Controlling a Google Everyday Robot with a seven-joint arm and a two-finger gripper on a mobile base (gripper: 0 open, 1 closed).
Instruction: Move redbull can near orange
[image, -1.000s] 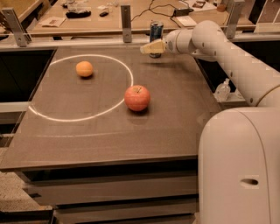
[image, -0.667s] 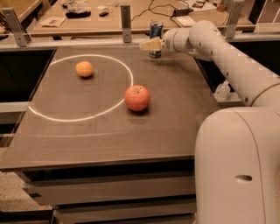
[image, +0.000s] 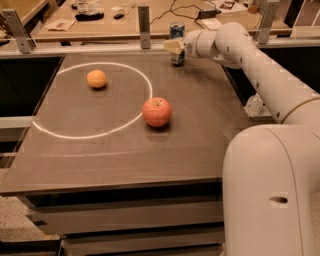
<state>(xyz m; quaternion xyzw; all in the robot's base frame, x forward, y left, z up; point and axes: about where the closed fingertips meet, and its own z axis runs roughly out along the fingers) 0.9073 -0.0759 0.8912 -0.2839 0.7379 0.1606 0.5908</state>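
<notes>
Blue-and-silver redbull can (image: 177, 30) stands upright at the far edge of the table (image: 125, 150), with the gripper (image: 175, 46) at its middle; whether it clamps the can cannot be told. A loose or off-centre hold could topple the tall can, well apart from the orange (image: 96, 78).

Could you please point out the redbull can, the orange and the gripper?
Slim blue and silver redbull can (image: 177, 30): camera view, upper body.
Small round orange fruit (image: 96, 78): camera view, centre.
Gripper (image: 174, 46): camera view, tip, in front of the can's middle.
</notes>
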